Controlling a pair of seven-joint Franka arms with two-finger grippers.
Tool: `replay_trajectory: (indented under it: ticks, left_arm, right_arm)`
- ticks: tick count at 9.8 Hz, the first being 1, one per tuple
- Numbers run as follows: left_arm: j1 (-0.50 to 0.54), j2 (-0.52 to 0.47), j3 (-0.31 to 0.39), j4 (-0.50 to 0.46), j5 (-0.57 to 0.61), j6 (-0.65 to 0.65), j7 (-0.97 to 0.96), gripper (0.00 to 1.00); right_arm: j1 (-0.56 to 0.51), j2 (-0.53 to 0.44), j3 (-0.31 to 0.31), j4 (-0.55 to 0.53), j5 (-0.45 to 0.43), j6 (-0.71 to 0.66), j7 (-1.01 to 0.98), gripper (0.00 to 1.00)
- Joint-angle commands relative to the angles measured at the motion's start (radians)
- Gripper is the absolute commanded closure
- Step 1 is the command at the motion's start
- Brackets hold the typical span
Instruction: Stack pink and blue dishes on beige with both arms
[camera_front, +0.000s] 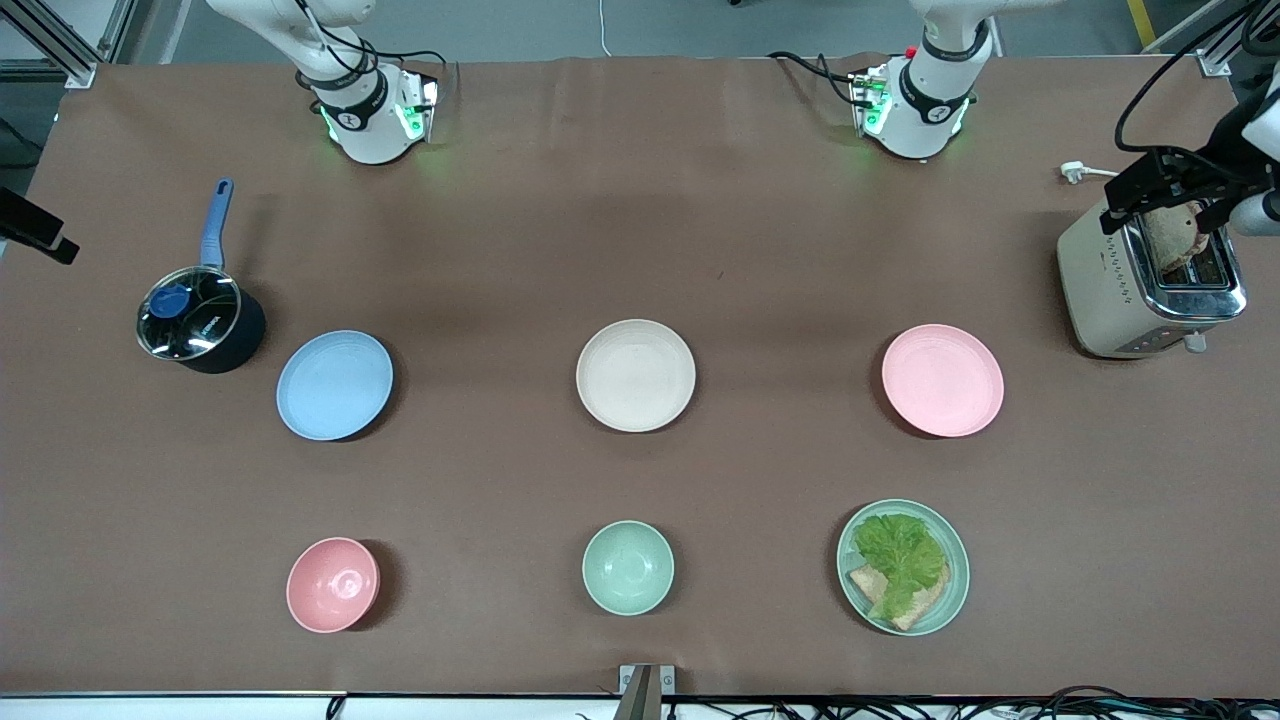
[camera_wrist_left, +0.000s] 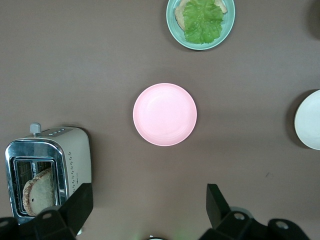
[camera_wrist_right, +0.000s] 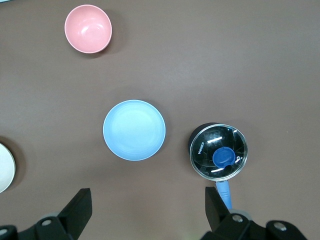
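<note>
Evidently nothing stacked yet. Beige plate (camera_front: 635, 375) mid-table; blue plate (camera_front: 334, 385) toward right arm's end beside lidded saucepan (camera_front: 200, 322); pink plate (camera_front: 942, 380) toward left arm's end near toaster (camera_front: 1150, 285). Left gripper (camera_wrist_left: 150, 210) high over pink, right gripper (camera_wrist_right: 148, 210) over blue, jaws wide apart, empty. Risk judged: shallow rims slipping from jaws; arms colliding over beige.

Both arms run off the front view's top edge, grippers seen at its side edges. Round cream-beige matte plate (camera_wrist_left: 308, 120) is cut by the left wrist view's edge, likewise in right wrist view. Pale green plate with lettuce and bread (camera_wrist_left: 200, 22) clipped too. Bread slice (camera_front: 1172, 236) half sunk in cream toaster (camera_front: 1120, 290)
</note>
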Motion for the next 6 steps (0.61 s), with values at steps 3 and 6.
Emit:
replay_trajectory:
  ticks: [3, 6]
  left_arm:
    - [0.003, 0.026, 0.000, 0.004, 0.008, -0.024, 0.015, 0.00]
    - [0.065, 0.095, 0.015, -0.019, -0.063, 0.002, 0.131, 0.00]
  right_arm:
    - [-0.002, -0.006, 0.001, -0.004, -0.005, -0.004, 0.001, 0.00]
    - [0.002, 0.009, 0.001, -0.010, -0.008, -0.006, -0.057, 0.00]
